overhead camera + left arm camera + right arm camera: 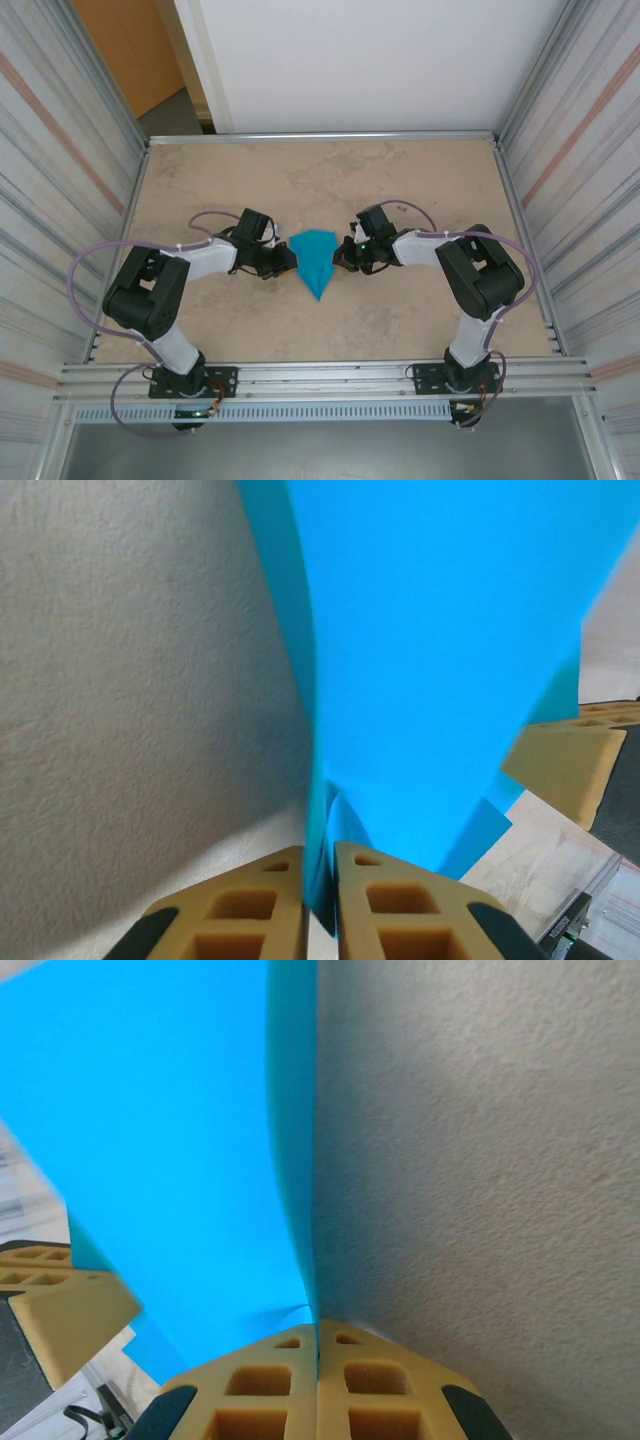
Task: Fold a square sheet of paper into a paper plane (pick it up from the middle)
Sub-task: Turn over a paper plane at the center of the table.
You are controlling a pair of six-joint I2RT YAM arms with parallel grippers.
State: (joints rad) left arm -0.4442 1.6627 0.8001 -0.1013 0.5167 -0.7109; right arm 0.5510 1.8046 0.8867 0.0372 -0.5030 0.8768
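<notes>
- Tan foam fingers of my left gripper (320, 855) pinch the kite-shaped turquoise paper plane (440, 660).
- My right gripper (317, 1330) clamps its opposite edge over the grainy beige worktop (480, 1160).

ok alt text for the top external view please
A turquoise paper plane is pinched from both sides at the middle of a beige table. The left fingers grip its left edge, the right fingers its right edge; its sharp point aims at the table's near edge.
</notes>
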